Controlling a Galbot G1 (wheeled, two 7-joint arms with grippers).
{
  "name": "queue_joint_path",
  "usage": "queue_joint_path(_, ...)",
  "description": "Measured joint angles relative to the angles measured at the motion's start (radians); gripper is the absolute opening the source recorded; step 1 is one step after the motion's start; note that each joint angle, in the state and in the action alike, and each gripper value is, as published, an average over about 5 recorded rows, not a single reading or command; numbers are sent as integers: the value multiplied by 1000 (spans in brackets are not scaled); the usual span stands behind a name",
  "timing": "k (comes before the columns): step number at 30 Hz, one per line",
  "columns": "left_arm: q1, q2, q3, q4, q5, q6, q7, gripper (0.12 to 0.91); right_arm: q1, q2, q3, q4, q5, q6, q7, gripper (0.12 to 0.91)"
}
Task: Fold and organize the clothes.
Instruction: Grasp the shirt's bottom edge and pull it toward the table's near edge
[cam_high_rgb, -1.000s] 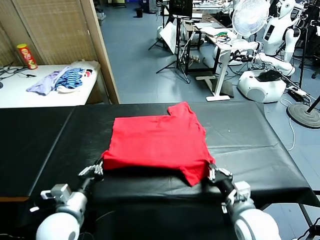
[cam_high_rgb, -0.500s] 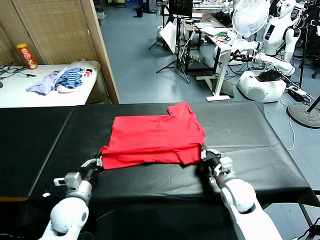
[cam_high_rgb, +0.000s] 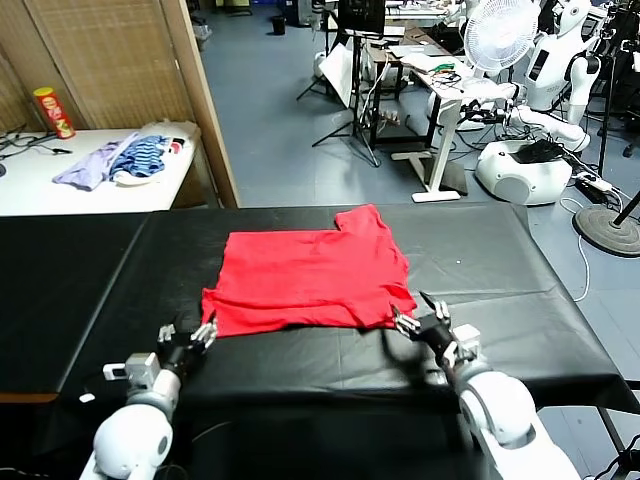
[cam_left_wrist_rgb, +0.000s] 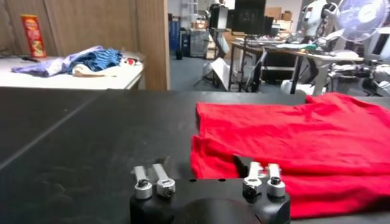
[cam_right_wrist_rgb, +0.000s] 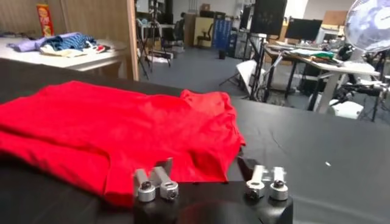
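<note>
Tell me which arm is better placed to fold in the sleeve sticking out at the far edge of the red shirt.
Probably the right. The sleeve lies on the red T-shirt's right side, and the right gripper sits open at that side's near corner. The left gripper, also open, would have to cross the shirt.

Foreground: work table w/ black cloth (cam_high_rgb: 80, 270). Far left: white side table (cam_high_rgb: 60, 190) w/ heap of lilac & blue-striped garments (cam_high_rgb: 120, 160) and red snack can (cam_high_rgb: 52, 112), upright; woven-reed screen (cam_high_rgb: 110, 60) w/ wooden post behind. Floor: grey-blue (cam_high_rgb: 270, 120). Rear right: desks w/ monitors, white fan (cam_high_rgb: 500, 32), white robots parked nr. cables; even indoor light.
</note>
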Motion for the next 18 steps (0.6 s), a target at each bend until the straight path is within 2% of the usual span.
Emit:
queue_joint_path(5,2,-5,-5,13,-81,28,2,790,-3,10,0,-13,-5,0,4,363)
queue_joint_path(7,0,-6,-7,22,-109,29,3,742,-3,12,-1,-19,-6,-1,4,251)
queue_joint_path(10,-5,-6,-11,34,-161,37,3,594,-4,14,-3,-22,-3,-2,7,144)
queue_joint_path(14,-9,-1,-14,42,-189,47,3,376,-12,14,-3,-14,20,-14,21,123)
queue_joint_path(15,-8,2,-14,43,-180,46,3,308,-15,13,-2,-9,28,-21,25,123)
queue_joint_path(18,2,12,-13,37,-114,38,3,171,-28,8,1,11,42,-44,38,123)
